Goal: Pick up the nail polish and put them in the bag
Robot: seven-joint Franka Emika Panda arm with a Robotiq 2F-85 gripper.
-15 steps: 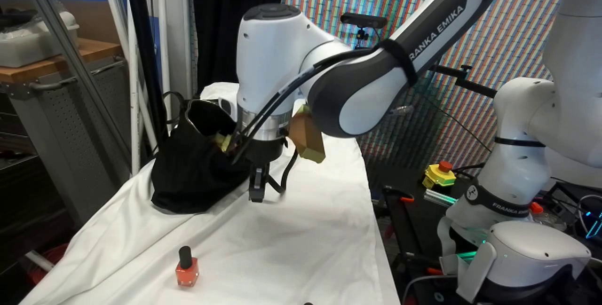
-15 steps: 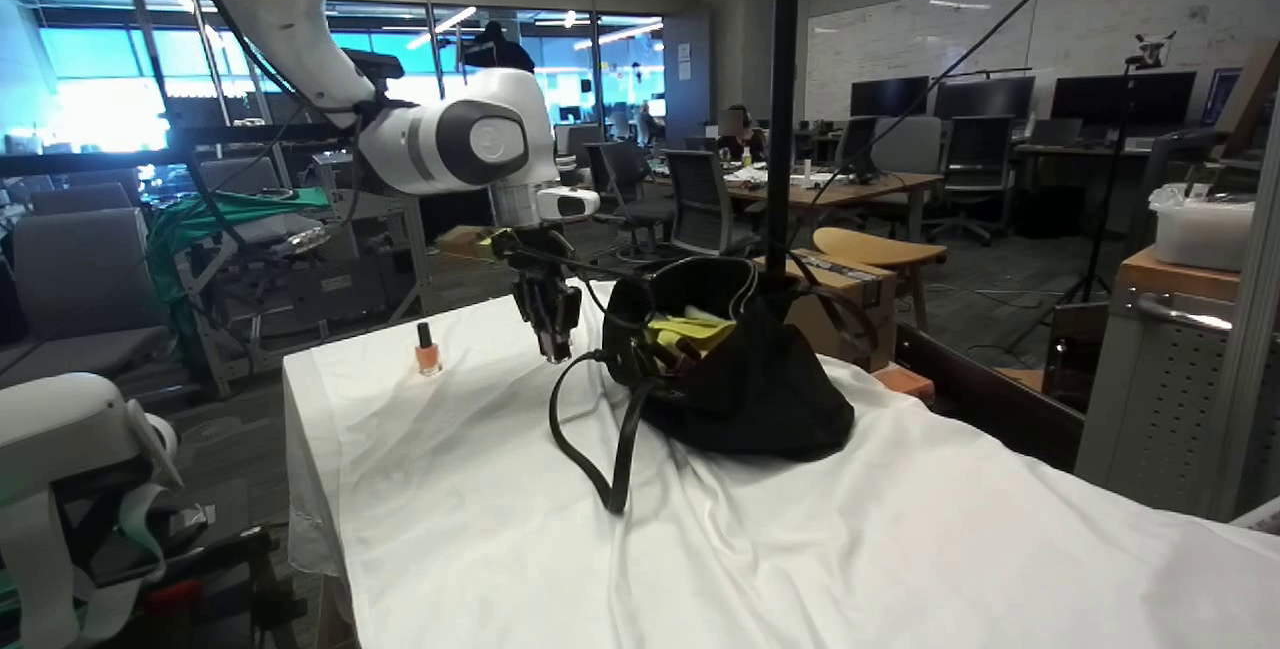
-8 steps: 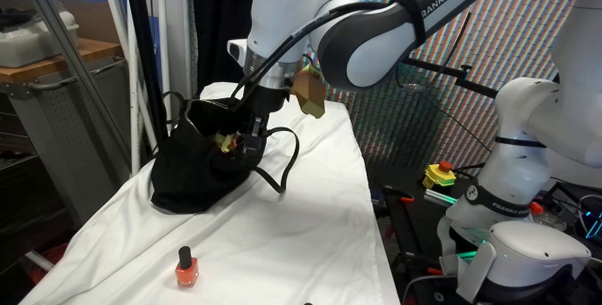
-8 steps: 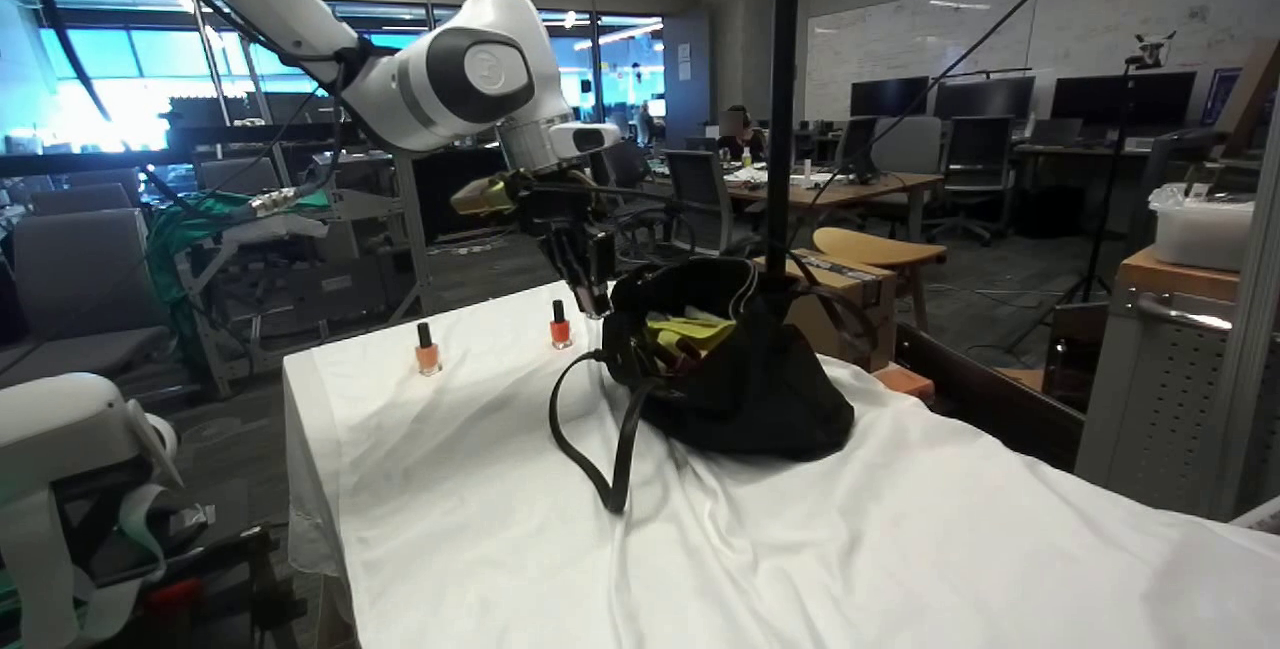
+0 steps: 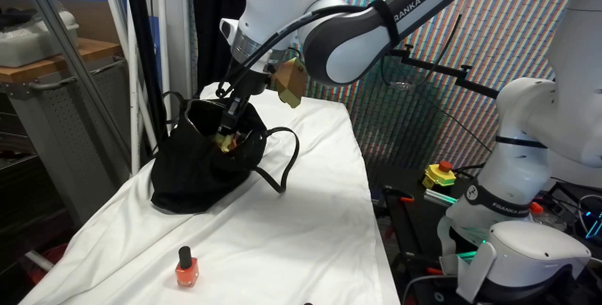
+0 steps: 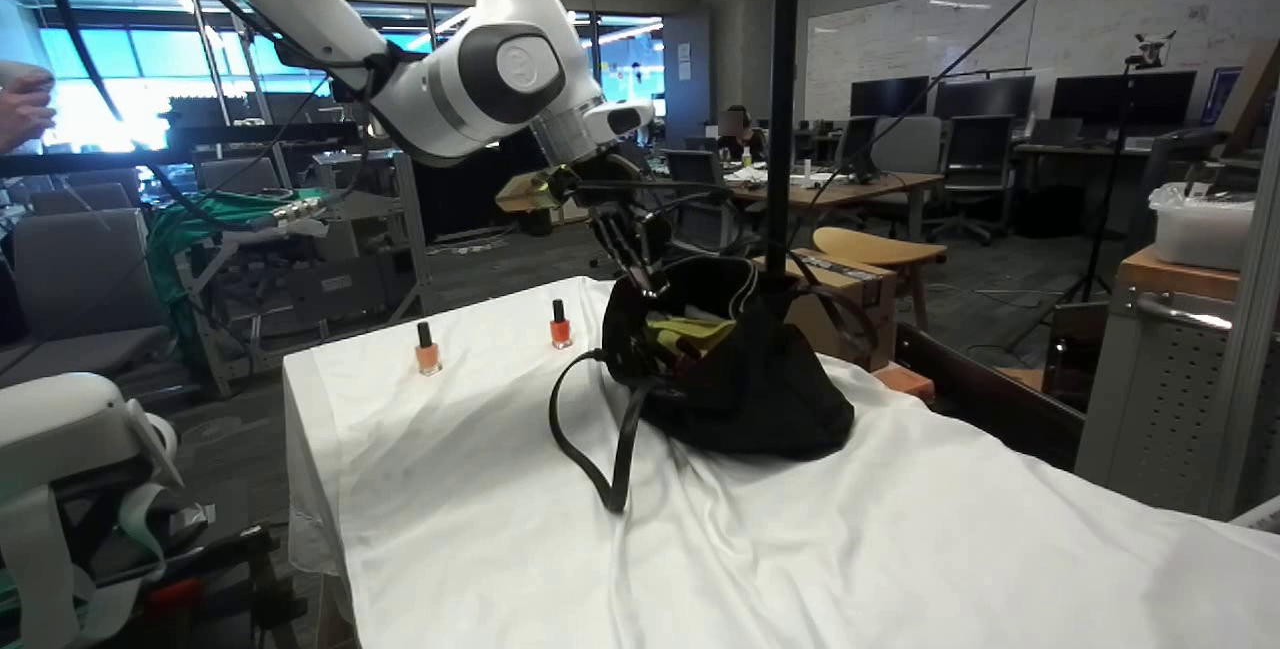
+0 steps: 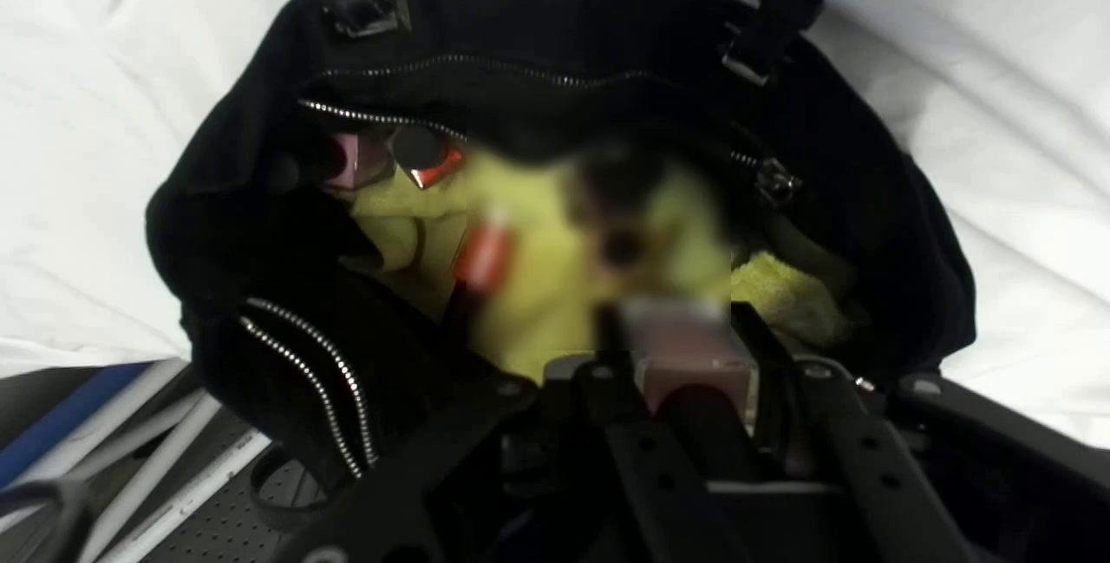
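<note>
Jaws: I have a pink bottle clamped, at the open mouth of the bag.
Bag interior: more bottles, partly blurred.
Bench: orange bottle, red bottle, upright, apart.

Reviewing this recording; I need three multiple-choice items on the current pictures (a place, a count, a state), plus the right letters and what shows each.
1. Where is the robot's black hand relative to the soft black fabric bag?
A. At its mouth
B. Under its base
C. Far away

2. How many black-capped glass nail polish bottles stand on the white cloth?
A. None
B. Two
C. Five

3. What is the hand's state?
A. Open, empty
B. Shut on nothing
C. Shut on a pink glass bottle

Right letters:
1 A: both exterior views show it there.
2 B: an exterior view shows one peach, one red.
3 C: the wrist view shows it clamped.
</note>
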